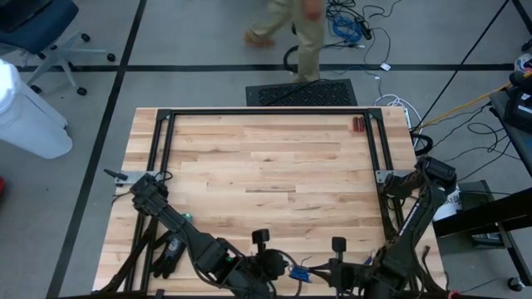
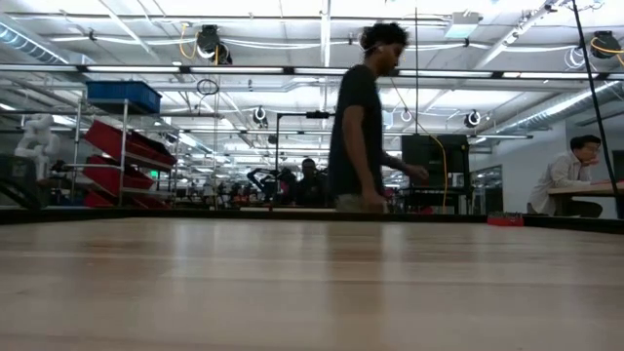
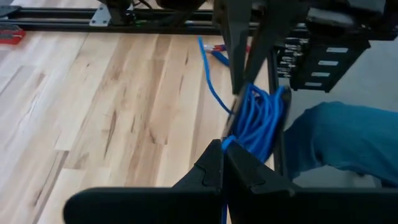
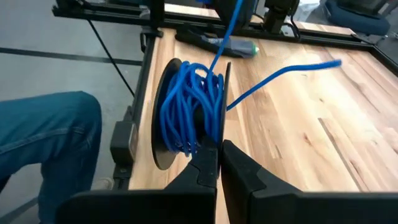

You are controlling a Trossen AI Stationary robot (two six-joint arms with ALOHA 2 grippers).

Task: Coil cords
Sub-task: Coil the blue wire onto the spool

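Observation:
The cord is a thin blue wire. Most of it is wound into a small round bundle (image 4: 186,106), also seen in the left wrist view (image 3: 258,118), and held in the air over the table's near edge. A dark disc-like shape shows on either side of the bundle. My right gripper (image 4: 219,163) is shut on the rim of one disc. My left gripper (image 3: 224,167) faces it closely and is shut on one strand. A free tail (image 4: 292,70) sticks out over the wood. In the high view both grippers, left (image 1: 278,270) and right (image 1: 322,272), meet at the near edge. My left gripper pinches a single strand of the cord (image 3: 227,144) between its two fingertips. The strand runs a short way from there into the bundle, clear of the table. My right gripper pinches the rim of the dark disc on the side of the bundle nearest it (image 4: 198,145), between its fingertips. The bundle stands on edge beyond the fingers, lifted clear of the tabletop.
A person's blue trouser leg (image 4: 43,143) is close beside the table's near edge. A black glove (image 1: 166,253) lies near the left arm and a dark tool with a green tip (image 4: 233,45) lies behind the bundle. Red-handled pliers (image 1: 357,124) lie at the far right. Black frame rails (image 1: 266,111) border the wood.

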